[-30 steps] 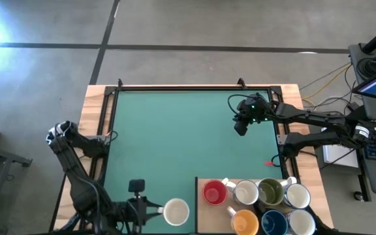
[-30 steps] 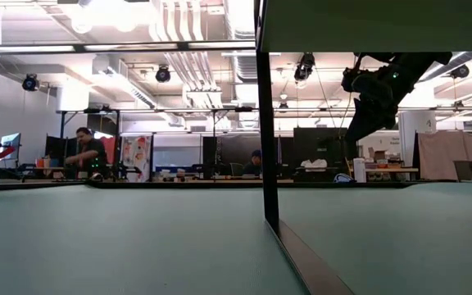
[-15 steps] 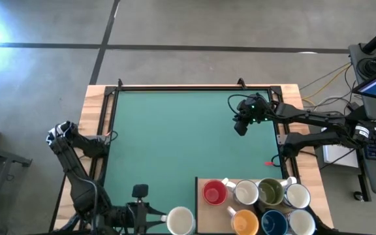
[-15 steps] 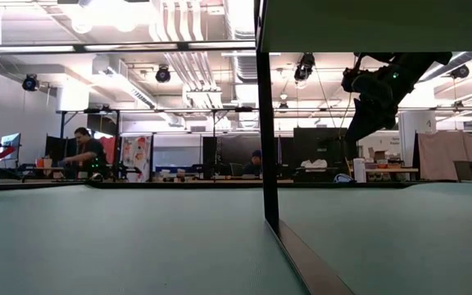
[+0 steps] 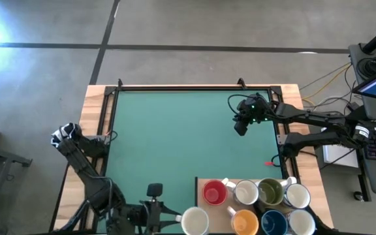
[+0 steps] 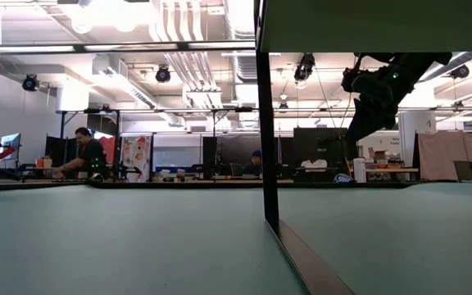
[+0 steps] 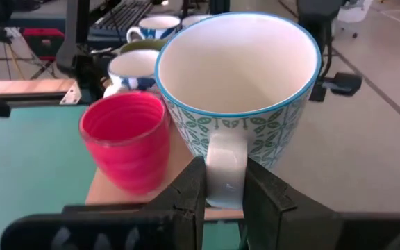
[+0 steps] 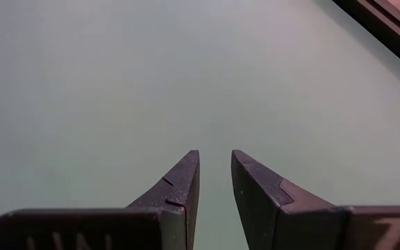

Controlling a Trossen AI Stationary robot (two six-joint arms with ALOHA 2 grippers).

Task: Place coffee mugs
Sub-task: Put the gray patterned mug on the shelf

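left gripper [image 7: 224, 184] clamps patterned white mug [image 7: 245, 83] by handle | we lower gently onto board [image 5: 204, 209], clear of red mug [image 7: 127, 139] | right gripper [image 8: 214, 177] empty, fingers slightly parted

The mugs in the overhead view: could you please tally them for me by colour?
White mugs: 4, one held by the left hand
White mug with olive-green inside: 1
Red mug: 1
Orange mug: 1
Dark blue mug: 1
Total: 8
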